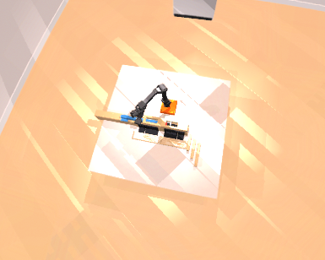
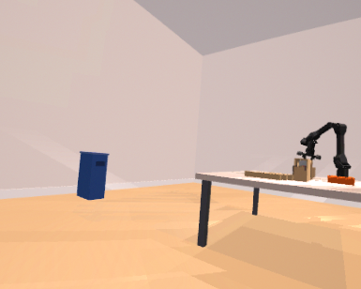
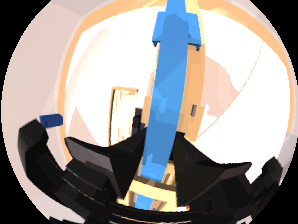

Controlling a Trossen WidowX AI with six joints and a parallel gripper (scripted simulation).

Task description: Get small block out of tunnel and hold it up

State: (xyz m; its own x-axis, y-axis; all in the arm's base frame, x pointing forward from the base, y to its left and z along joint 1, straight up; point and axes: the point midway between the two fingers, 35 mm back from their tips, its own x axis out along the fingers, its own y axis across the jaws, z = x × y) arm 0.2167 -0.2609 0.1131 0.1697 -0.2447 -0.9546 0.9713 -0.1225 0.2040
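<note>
Small block, colour hidden, is presumably sitting inside the tan wooden tunnel; extraction and lifting are remaining. Black pincer is straddling the long blue handle, its grip uncertain.
</note>
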